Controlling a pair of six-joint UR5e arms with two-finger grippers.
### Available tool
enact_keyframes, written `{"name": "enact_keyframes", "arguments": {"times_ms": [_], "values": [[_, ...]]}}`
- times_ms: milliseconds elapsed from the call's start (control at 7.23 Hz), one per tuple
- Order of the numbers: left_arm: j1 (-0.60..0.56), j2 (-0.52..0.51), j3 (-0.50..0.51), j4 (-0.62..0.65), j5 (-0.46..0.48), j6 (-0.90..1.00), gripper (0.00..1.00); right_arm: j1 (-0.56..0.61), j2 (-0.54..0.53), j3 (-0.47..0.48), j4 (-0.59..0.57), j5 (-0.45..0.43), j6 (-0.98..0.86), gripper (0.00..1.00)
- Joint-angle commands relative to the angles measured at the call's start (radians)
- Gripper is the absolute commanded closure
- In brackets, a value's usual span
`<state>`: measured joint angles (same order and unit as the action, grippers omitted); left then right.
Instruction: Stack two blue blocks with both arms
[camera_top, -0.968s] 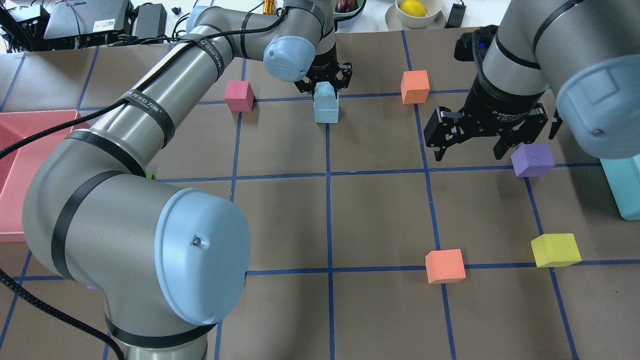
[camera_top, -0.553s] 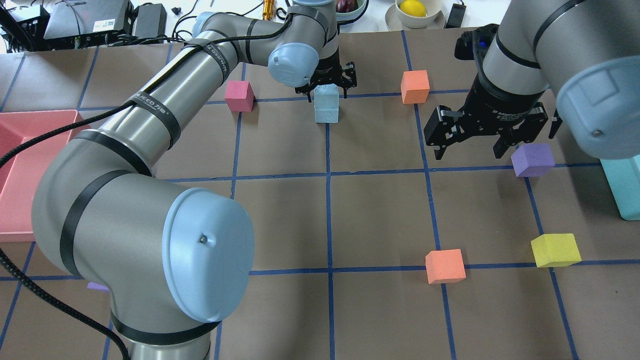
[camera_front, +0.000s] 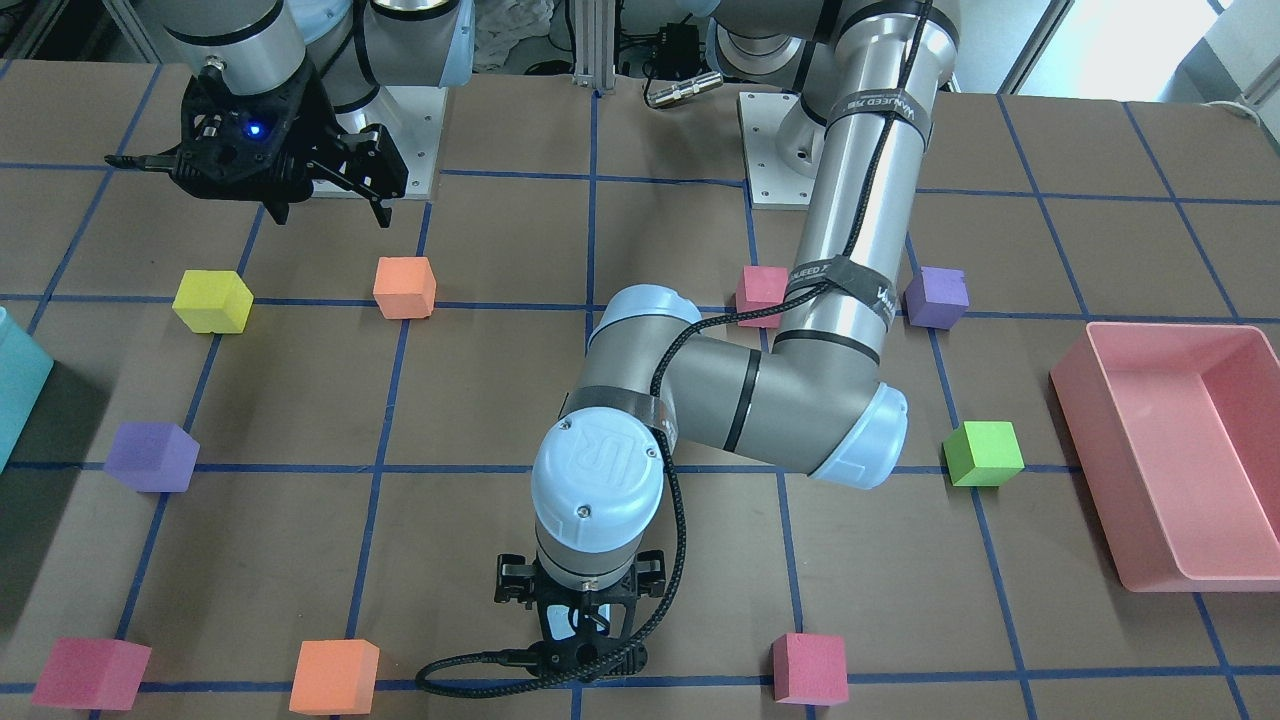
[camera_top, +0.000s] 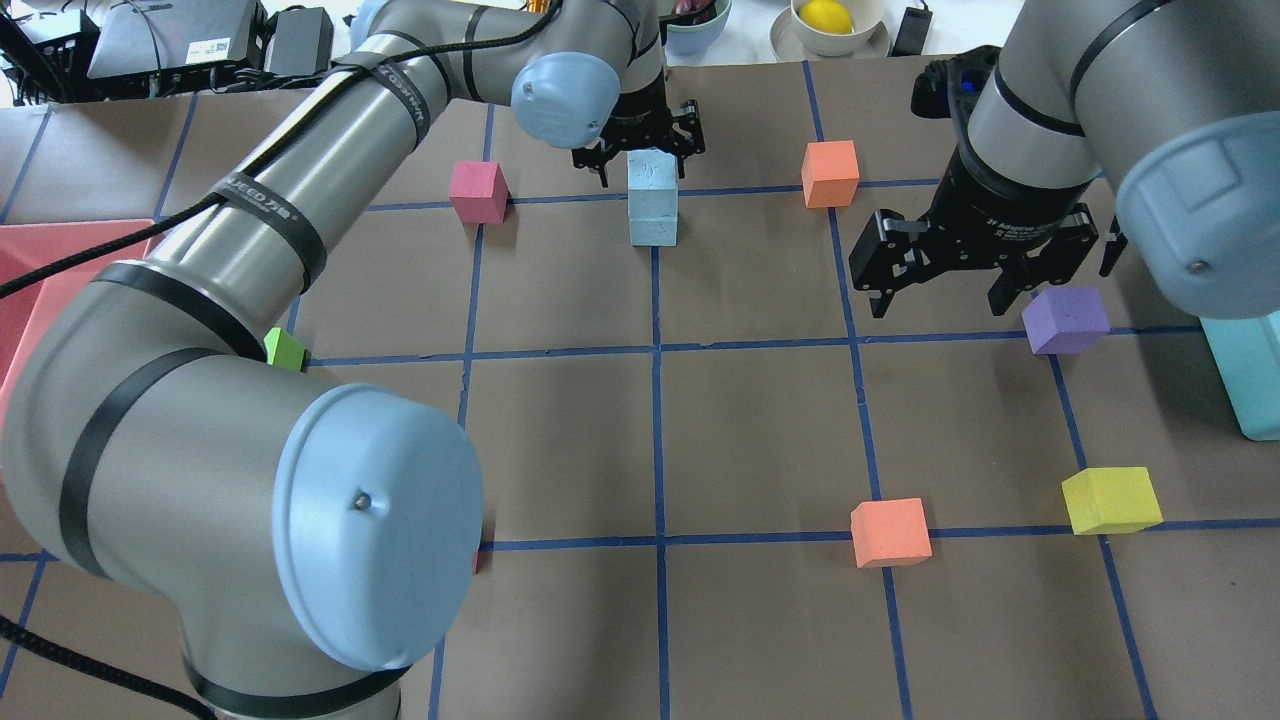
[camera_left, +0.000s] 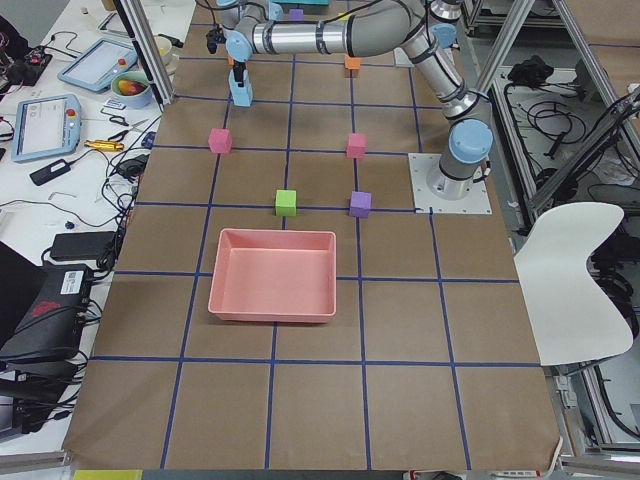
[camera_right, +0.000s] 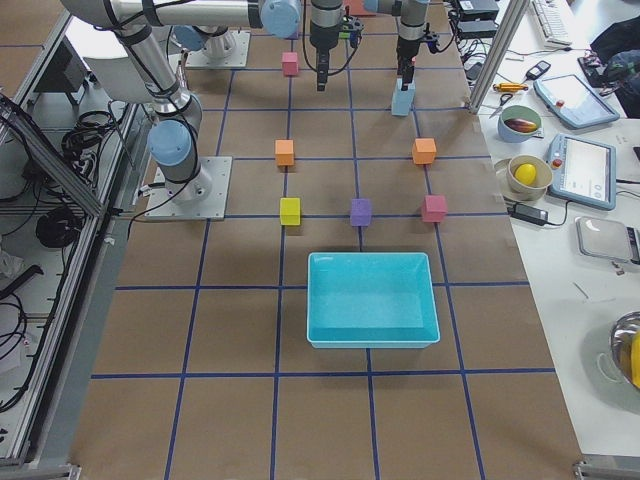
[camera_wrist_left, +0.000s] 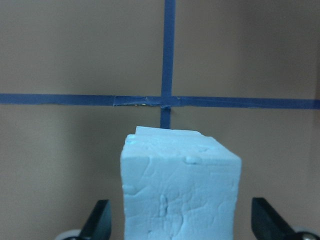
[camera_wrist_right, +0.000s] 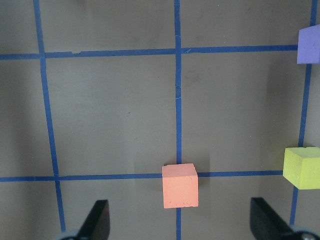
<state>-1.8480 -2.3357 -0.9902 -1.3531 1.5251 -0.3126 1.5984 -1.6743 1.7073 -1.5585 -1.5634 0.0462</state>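
Observation:
Two pale blue blocks stand stacked at the far middle of the table, the upper blue block (camera_top: 652, 168) on the lower blue block (camera_top: 654, 226). My left gripper (camera_top: 645, 150) is open and hovers just above the stack. In the left wrist view its fingers (camera_wrist_left: 98, 221) flank the upper block (camera_wrist_left: 180, 185) without touching. My right gripper (camera_top: 950, 290) is open and empty, held above the table beside a purple cube (camera_top: 1066, 320). The stack is hidden under the left wrist in the front-facing view.
A pink cube (camera_top: 478, 191) and an orange cube (camera_top: 830, 173) flank the stack. Another orange cube (camera_top: 890, 532) and a yellow cube (camera_top: 1110, 500) lie nearer. A teal bin (camera_top: 1245, 375) is at the right edge, a pink tray (camera_front: 1165, 470) on the left.
My left gripper has lifted a little off the upper blue block, which stays on the lower one. The left elbow has swung. The right arm has not moved.

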Motion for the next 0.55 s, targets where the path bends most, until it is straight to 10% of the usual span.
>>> {"name": "enact_keyframes", "arguments": {"times_ms": [0,415], "values": [[0.052,0.125,-0.016,-0.195,0.012,0.192,0.00,0.000,-0.001,-0.002,0.000,0.000,0.001,0.00],[0.171,0.382,-0.118,-0.391,0.017,0.409,0.00,-0.003,-0.005,-0.006,0.002,0.000,0.006,0.00]]}}
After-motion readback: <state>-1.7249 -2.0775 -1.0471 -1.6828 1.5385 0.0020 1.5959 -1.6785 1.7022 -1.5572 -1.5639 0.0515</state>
